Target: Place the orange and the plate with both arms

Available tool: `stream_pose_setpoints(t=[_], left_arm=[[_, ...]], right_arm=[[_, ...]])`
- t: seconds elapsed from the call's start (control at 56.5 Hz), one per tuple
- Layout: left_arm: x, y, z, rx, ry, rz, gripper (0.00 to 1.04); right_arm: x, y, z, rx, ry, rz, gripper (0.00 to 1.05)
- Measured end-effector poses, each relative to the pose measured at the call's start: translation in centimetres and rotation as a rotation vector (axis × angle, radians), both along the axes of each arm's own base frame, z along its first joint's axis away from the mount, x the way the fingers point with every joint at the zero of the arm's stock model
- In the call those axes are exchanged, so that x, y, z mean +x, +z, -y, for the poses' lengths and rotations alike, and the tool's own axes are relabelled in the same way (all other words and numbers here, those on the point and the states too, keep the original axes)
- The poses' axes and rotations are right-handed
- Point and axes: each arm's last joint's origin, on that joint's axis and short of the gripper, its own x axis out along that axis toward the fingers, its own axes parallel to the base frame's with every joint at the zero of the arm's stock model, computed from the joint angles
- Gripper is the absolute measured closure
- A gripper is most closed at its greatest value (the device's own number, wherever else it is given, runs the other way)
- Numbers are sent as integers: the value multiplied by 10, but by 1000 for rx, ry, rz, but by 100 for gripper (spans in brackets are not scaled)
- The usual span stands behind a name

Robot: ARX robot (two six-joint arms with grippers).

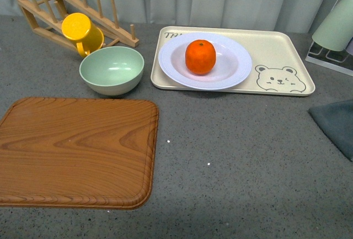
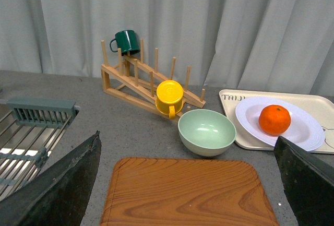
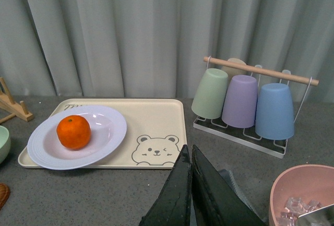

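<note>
The orange (image 1: 200, 57) sits in the middle of the white plate (image 1: 237, 70), which rests on the cream bear tray (image 1: 278, 51) at the back of the table. Both also show in the left wrist view, orange (image 2: 274, 119) on plate (image 2: 308, 132), and in the right wrist view, orange (image 3: 73, 131) on plate (image 3: 107, 132). Neither gripper shows in the front view. My left gripper (image 2: 188, 181) is open and empty, above the wooden board. My right gripper (image 3: 191, 155) is shut and empty, this side of the tray's near edge.
A wooden cutting board (image 1: 74, 150) lies front left. A pale-green bowl (image 1: 112, 69) and a yellow mug (image 1: 81, 32) on a wooden rack (image 1: 116, 26) stand back left. A cup rack (image 3: 245, 100), a pink bowl (image 3: 305, 194) and a grey cloth (image 1: 336, 123) are on the right.
</note>
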Motion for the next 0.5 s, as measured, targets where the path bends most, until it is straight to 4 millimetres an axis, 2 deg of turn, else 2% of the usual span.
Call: stream_pose_setpoints(t=[0.496], left_arm=[[0, 0, 0, 0, 0, 0, 6]], right_arm=[[-20, 5, 0, 0, 0, 19, 104]])
